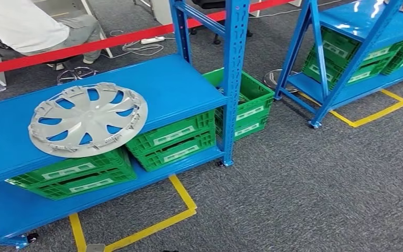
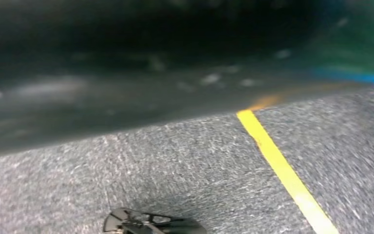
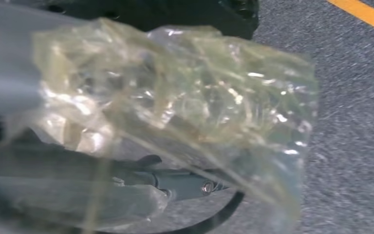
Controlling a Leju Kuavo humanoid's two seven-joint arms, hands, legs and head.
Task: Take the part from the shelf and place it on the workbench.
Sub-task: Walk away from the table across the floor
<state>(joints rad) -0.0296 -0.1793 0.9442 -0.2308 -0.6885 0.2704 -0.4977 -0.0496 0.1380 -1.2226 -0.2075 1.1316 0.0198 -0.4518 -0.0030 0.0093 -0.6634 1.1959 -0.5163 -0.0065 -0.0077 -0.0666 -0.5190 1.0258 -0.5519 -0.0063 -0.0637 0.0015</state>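
A silver wheel cover (image 1: 88,119) lies flat on the top board of the blue shelf (image 1: 178,84), toward its left side, with nothing touching it. In the right wrist view my right hand (image 3: 165,107) hangs over grey carpet, wrapped in crinkled clear plastic that hides its fingers. In the left wrist view my left hand (image 2: 126,73) is a dark blur close to the lens, above carpet, and its fingers cannot be made out.
Green crates (image 1: 173,139) fill the shelf's lower board, and another crate (image 1: 246,105) stands behind the upright. A second blue rack (image 1: 346,52) with crates is at the right. Yellow floor tape (image 1: 183,205) marks the shelf's place. A red barrier band (image 1: 84,47) and a seated person (image 1: 31,26) are behind.
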